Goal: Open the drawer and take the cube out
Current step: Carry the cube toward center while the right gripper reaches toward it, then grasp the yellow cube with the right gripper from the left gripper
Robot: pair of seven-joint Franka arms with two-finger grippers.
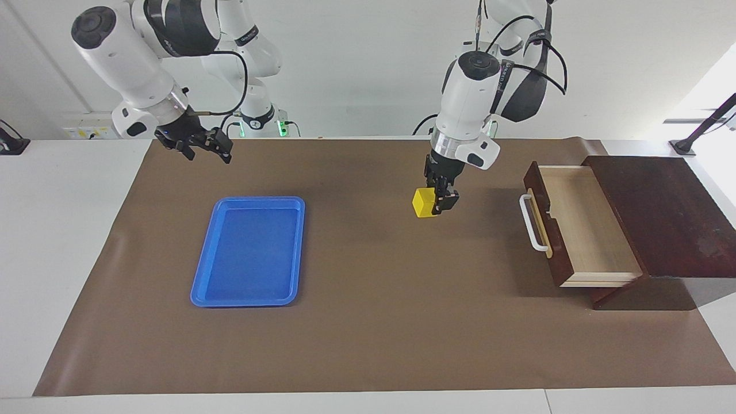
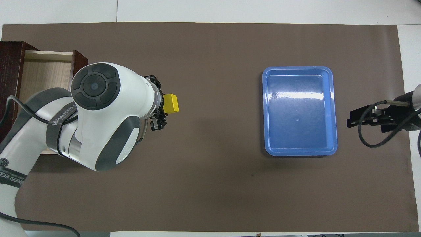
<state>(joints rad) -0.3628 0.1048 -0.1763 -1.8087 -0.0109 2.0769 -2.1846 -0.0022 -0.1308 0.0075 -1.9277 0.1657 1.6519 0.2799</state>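
While the left gripper (image 1: 438,201) fingers clamp the cube (image 1: 424,203), its arm hides the drawer (image 2: 39,70) front

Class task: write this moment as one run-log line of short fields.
drawer: open, nothing visible inside | cube: held by left gripper over mat, between drawer and blue tray | right gripper: moving, raised

Wide bare brown mat (image 1: 368,322) stretches between the blue tray (image 1: 249,250) and the pulled-out drawer (image 1: 581,224), nothing lying there. Above that stretch, toward the drawer, hangs the left gripper (image 1: 441,198) clamping the yellow cube (image 1: 424,203). The drawer's pale interior sits open from above.
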